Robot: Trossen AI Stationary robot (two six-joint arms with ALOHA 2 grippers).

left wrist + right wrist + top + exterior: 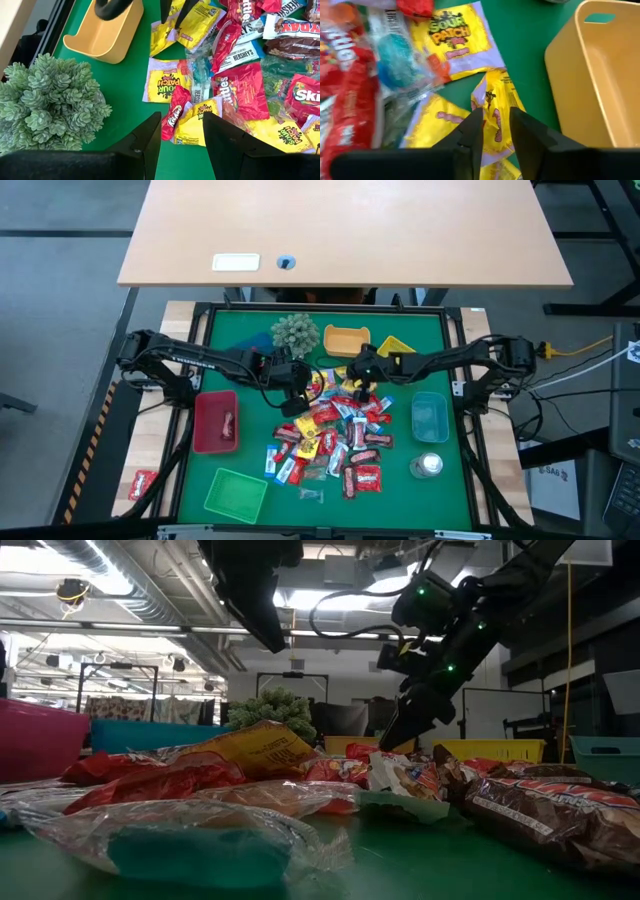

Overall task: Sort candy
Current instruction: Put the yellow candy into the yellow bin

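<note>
The candy point(335, 435) is a heap of small wrapped packets in red, yellow, blue-white and brown on the green mat's middle. My right gripper point(495, 125) is down at the heap's far edge, part open around a yellow packet point(495, 102) next to the orange tray point(600, 75). My left gripper point(182, 135) hangs open above the heap's far left part, over a red packet point(172, 117) and a yellow one point(197, 127), touching nothing. In the low view my left gripper point(260, 600) shows well above the heap and my right gripper point(400, 730) down at it. My right gripper has its two fingers apart over the yellow packet, at a crumpled part near the packet's middle point(495, 112) that stands up between the fingertips. The fingers slant down from the table's right side. The rest of the packet lies on the mat.
A spiky green plant ball point(293, 332) sits at the mat's far side beside the orange tray point(345, 338) and a yellow tray point(397, 345). A red tray point(215, 420) holding one packet stands left, a green tray point(235, 495) near left, a teal tray point(430, 415) right, a small jar point(428, 465) near right.
</note>
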